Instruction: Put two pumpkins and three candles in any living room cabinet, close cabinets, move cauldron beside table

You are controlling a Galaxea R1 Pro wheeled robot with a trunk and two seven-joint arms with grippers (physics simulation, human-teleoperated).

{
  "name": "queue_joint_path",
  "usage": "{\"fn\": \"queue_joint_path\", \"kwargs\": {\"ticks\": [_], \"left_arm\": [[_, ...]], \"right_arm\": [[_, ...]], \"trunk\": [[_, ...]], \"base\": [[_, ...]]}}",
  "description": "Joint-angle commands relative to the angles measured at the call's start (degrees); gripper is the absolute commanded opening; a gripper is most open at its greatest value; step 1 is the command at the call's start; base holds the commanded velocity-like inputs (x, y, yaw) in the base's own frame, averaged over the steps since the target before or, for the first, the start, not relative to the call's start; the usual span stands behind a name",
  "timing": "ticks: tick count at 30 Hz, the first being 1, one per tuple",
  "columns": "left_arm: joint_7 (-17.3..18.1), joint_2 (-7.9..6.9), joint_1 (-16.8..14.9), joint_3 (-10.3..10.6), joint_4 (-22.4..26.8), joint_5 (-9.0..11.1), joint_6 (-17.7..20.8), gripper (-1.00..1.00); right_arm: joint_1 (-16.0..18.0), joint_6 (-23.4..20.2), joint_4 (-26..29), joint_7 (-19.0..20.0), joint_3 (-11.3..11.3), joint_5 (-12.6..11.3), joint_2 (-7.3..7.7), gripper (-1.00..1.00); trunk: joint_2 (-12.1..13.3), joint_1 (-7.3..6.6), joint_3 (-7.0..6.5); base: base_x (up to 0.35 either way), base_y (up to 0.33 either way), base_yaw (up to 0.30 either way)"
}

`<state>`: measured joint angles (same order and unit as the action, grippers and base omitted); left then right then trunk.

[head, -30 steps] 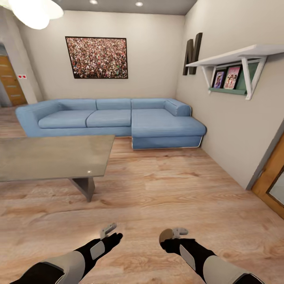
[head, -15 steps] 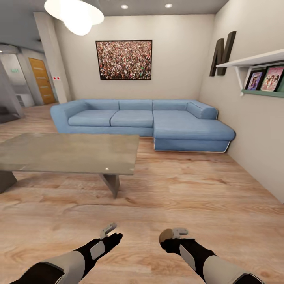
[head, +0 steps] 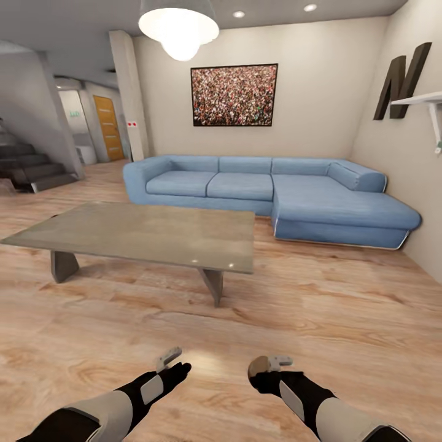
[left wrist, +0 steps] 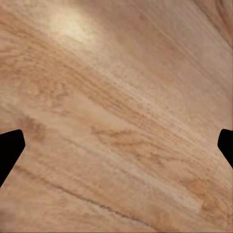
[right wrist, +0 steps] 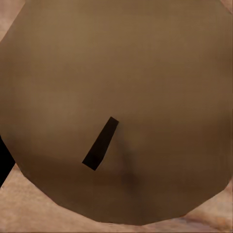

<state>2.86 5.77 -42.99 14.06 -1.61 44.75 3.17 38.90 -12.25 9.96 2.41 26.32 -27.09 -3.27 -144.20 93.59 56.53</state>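
My right gripper [head: 270,363] hangs low over the wood floor, shut on a stubby grey-tan candle [head: 258,367]. In the right wrist view the candle's round top [right wrist: 116,87] with its dark wick is pressed up close to the camera. Over bare planks, my left gripper [head: 169,358] stands open and holds nothing; its dark fingertips [left wrist: 9,150] sit far apart at the edges of the left wrist view. The low coffee table [head: 141,230] with its glossy grey top stands ahead and to the left. The pumpkins, the other candles, the cabinet and the cauldron are out of view.
A blue corner sofa [head: 264,196] lines the far wall under a framed picture [head: 234,95]. Dark stairs [head: 31,169] and an orange door [head: 109,127] lie at the far left. Open plank floor [head: 319,307] stretches between me, the table and the sofa.
The whole picture has slid right, so the camera has turned left, bringing the stairs and doorway into view. Both arms hold the same pose and the right gripper keeps the candle.
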Motion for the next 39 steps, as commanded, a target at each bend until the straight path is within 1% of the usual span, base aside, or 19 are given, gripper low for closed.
{"fn": "queue_joint_path", "kwargs": {"ticks": [1,8,16,30,34,39], "left_arm": [[0.3,0.02,-0.1,0.4,-0.2,0.6,0.1,1.0],[0.3,0.03,-0.1,0.4,-0.2,0.6,0.1,1.0],[0.3,0.47,-0.1,0.4,-0.2,0.6,0.1,1.0],[0.3,0.55,-0.1,0.4,-0.2,0.6,0.0,1.0],[0.3,0.55,-0.1,0.4,-0.2,0.6,0.1,1.0],[0.3,0.55,-0.1,0.4,-0.2,0.6,0.0,1.0]], "right_arm": [[0.0,-0.2,0.1,0.0,0.2,-0.1,0.02,-1.0],[0.0,-0.2,0.1,0.0,0.2,-0.1,0.02,-1.0],[0.0,-0.2,0.1,0.0,0.2,-0.1,0.02,-1.0],[0.0,-0.2,0.1,0.0,0.2,-0.1,0.02,-1.0],[0.0,-0.2,0.1,0.0,0.2,-0.1,0.02,-1.0],[0.0,-0.2,0.1,0.1,0.2,-0.1,0.02,-1.0]], "trunk": [[0.0,-0.01,0.02],[0.0,-0.01,-0.18],[0.0,-0.01,-0.33],[0.0,-0.01,0.12],[0.0,-0.01,0.18],[0.0,-0.01,0.19]], "base": [[0.0,0.289,0.266],[0.0,0.289,0.266],[0.0,0.289,0.275],[0.0,0.289,0.286],[0.0,0.289,0.149],[0.0,0.29,0.019]]}}
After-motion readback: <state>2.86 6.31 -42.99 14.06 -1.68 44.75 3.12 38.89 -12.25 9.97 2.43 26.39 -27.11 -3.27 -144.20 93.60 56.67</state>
